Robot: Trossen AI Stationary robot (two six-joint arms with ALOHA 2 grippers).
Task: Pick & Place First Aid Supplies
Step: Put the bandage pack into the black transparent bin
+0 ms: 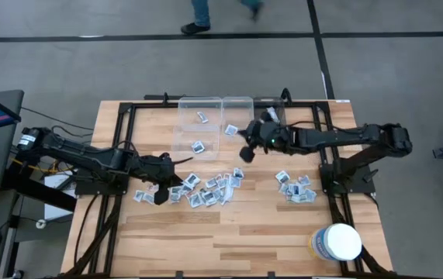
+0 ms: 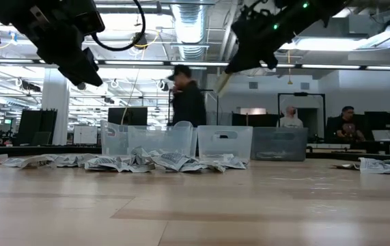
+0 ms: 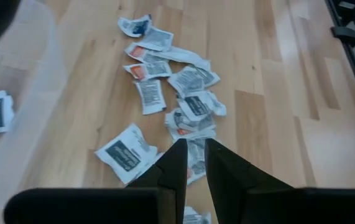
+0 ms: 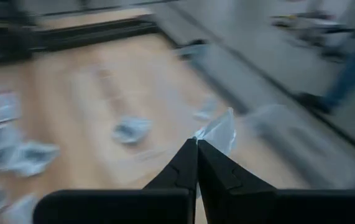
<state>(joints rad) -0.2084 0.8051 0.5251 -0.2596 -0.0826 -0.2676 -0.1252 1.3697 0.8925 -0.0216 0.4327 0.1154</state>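
Right claw (image 1: 246,153) is clenched on a pale packet (image 4: 217,132), held above the clear bins (image 1: 205,122) at counter (image 1: 268,232) 12 o'clock. Left claw (image 1: 159,191), slightly parted and empty, is held over the scattered packets (image 1: 209,190).

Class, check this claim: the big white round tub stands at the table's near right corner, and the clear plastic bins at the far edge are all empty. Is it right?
Not quite. The big white round tub is there, but the clear plastic bins are not all empty: the high view shows small flat square packets lying inside them.
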